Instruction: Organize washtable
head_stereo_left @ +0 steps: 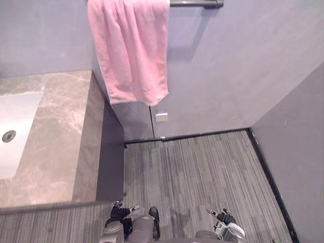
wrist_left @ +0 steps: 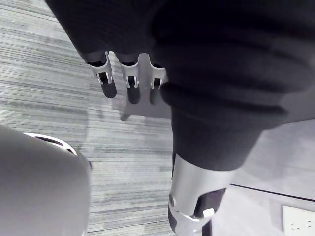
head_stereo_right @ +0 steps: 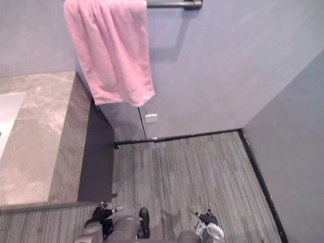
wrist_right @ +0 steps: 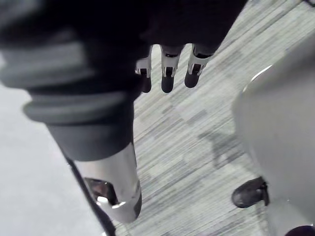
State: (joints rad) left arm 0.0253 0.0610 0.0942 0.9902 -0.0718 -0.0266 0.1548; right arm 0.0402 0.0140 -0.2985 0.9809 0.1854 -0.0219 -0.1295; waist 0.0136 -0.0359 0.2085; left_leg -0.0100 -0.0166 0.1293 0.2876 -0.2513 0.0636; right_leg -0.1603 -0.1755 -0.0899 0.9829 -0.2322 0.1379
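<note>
Both arms hang low at the near edge over the floor (head_stereo_left: 202, 167). The left robot hand (head_stereo_left: 120, 212) and the right robot hand (head_stereo_left: 224, 217) each have straight, relaxed fingers and hold nothing. The marble tabletop (head_stereo_left: 55, 126), with a white sink (head_stereo_left: 15, 121) set in its left part, lies to the left of both and farther off. Its long axis runs near to far, and its near edge is just beyond the left robot hand. The left arm is therefore plainly the nearer one, with the right well apart across the floor. The stretch of tabletop in view carries nothing loose. A pink towel (head_stereo_left: 130, 50) hangs from a bar (head_stereo_left: 197, 3) on the far wall, by the tabletop's far right corner. Any reach would likely go left and forward, and suit the left arm.
</note>
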